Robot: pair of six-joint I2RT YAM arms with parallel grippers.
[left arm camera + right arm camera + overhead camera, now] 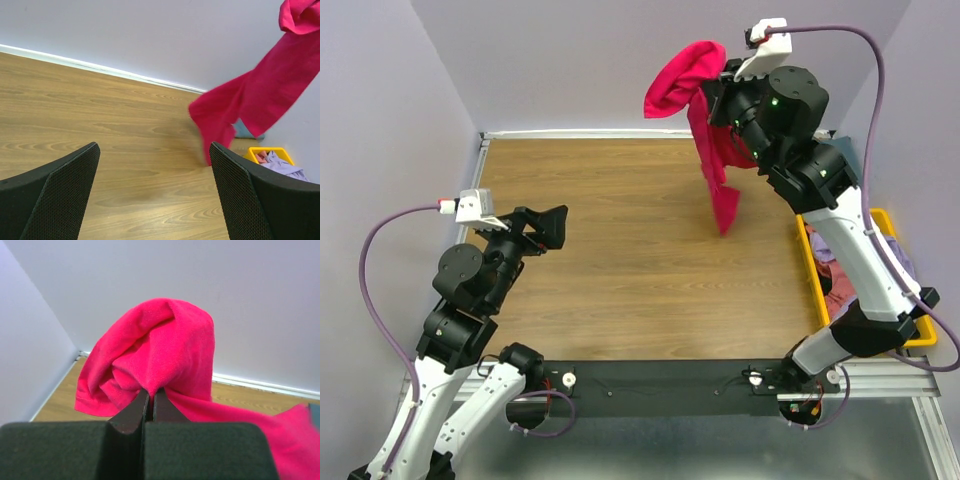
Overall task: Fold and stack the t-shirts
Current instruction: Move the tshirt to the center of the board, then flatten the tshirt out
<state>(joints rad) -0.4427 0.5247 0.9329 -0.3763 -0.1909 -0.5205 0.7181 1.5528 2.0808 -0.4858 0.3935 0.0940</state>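
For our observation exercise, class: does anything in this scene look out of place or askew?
Yes. The crimson t-shirt hangs bunched and twisted from the shut right gripper over the table, not laid flat. Other shirts lie crumpled in the yellow bin.

Pale lavender walls [620, 60] L, R & back; wood-grain tabletop [620, 260]; white trim [100, 67] at wall base.

A robotics lab cell is suggested: a wood-grain counter [620, 290] is boxed by bare partition walls [570, 60] behind the right claw [151, 394] and edged by aluminium framing [905, 385].
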